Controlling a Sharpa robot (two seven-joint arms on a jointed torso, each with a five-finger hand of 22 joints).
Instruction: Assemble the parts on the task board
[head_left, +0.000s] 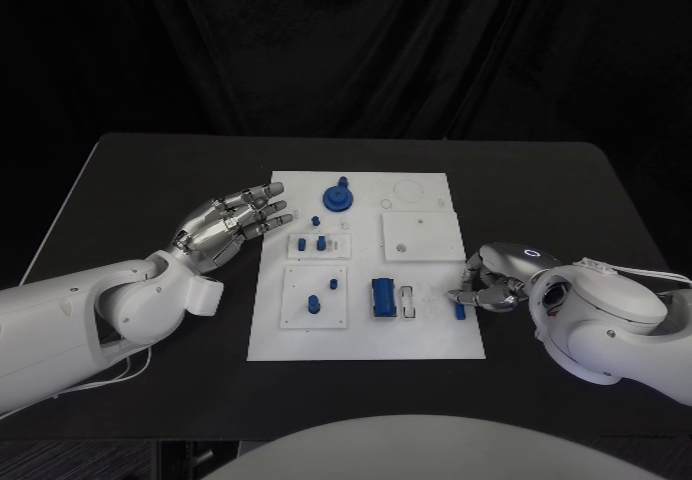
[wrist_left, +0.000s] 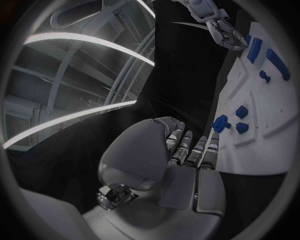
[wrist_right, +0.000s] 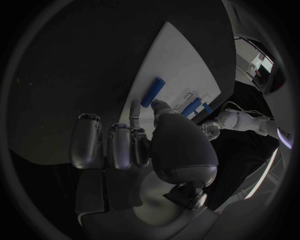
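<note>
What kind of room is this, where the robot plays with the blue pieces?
Probably a robot test lab, not a home. A black table stands before a dark curtain, and on it lies a white task board with small blue parts. The left hand hovers open and the right hand is above the board's edge.

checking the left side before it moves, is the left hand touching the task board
Apart. In the head view the left hand hovers open with its fingertips above the task board's left edge.

The left hand is up over the table on the left, with its fingers spread apart and nothing in it. The right hand is up on the right, fingers curled in.
</note>
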